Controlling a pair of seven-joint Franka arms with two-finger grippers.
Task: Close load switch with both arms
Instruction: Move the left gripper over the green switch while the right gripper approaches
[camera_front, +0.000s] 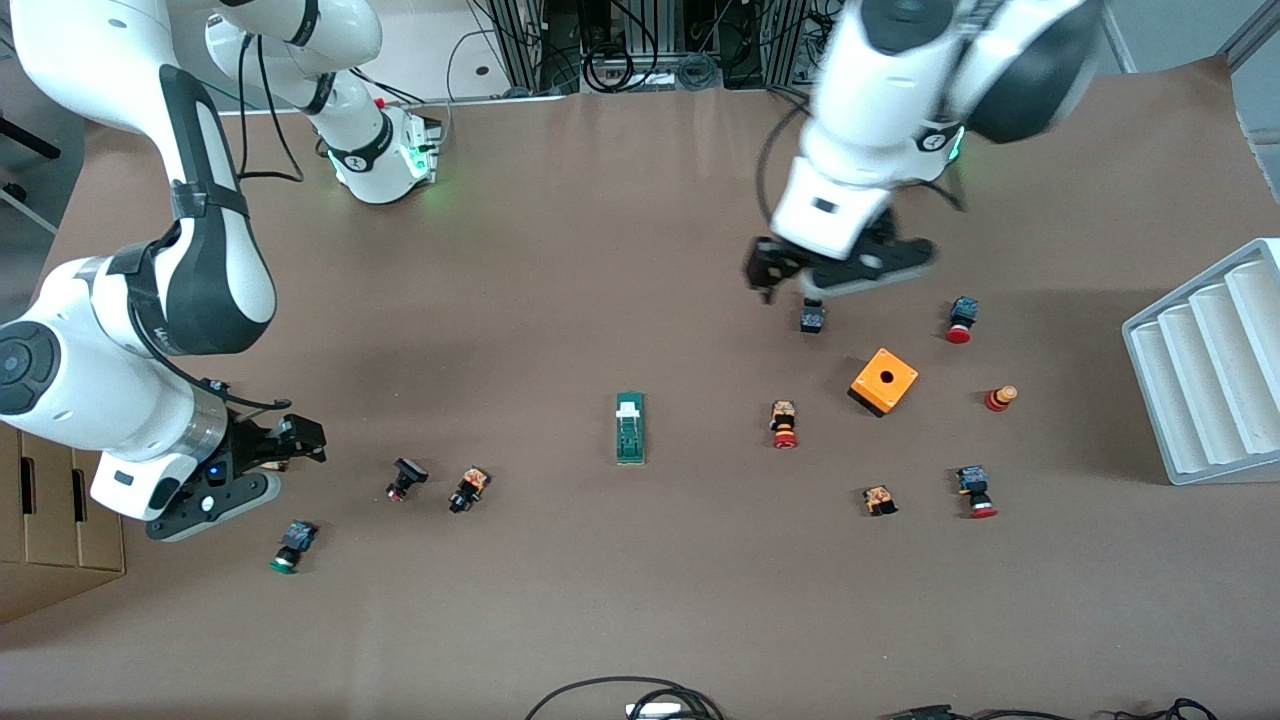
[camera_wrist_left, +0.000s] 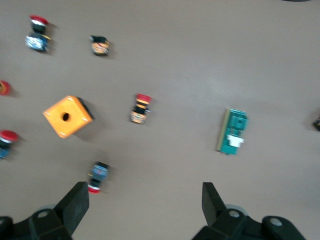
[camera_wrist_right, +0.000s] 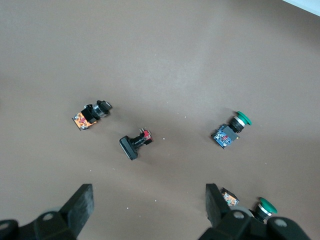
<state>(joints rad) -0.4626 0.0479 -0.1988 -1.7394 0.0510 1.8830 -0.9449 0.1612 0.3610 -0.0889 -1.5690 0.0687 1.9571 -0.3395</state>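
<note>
The load switch, a narrow green block with a white slider, lies flat on the brown table near its middle. It also shows in the left wrist view. My left gripper is open and empty in the air, over a small push button toward the left arm's end; its fingers stand wide apart. My right gripper is open and empty, high over the table at the right arm's end, well apart from the switch. The right wrist view does not show the switch.
An orange box with a hole sits between the switch and a white ribbed rack. Several small push buttons are scattered: a red one beside the switch, black ones and a green one near my right gripper.
</note>
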